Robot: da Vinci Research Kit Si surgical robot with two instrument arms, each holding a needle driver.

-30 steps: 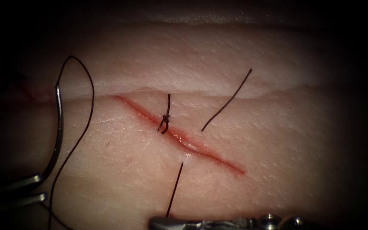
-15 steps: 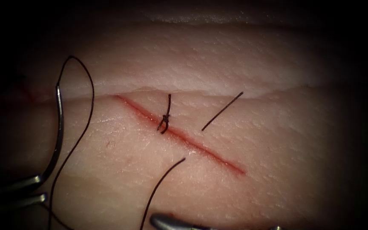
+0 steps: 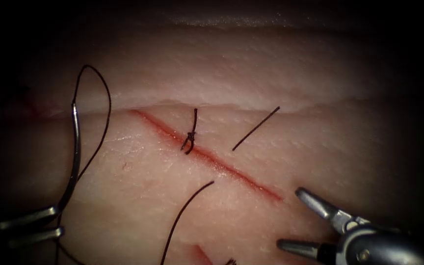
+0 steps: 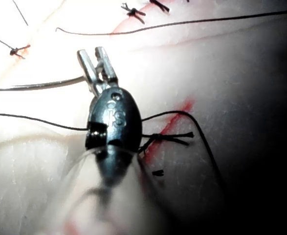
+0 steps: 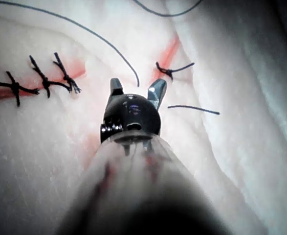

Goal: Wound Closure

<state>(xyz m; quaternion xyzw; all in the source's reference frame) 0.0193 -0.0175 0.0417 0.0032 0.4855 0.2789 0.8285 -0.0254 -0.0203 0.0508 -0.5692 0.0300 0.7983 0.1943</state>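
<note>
The right tool [image 3: 298,218] sits on the right side of the cut [image 3: 207,157], its jaws spread apart and holding nothing. The left tool [image 3: 52,221], on the far left, has its jaws pressed on the curved needle [image 3: 74,157] near one end. The needle lies clear of the tissue [image 3: 271,73], with thread [image 3: 96,142] trailing from it. One knotted stitch [image 3: 191,137] crosses the cut. A second pass of thread [image 3: 253,130] lies untied, and much of the cut remains open.

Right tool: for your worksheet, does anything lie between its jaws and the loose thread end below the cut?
Nothing visible does. The right tool, jaws open and empty, faces the thread end across bare tissue.
</note>
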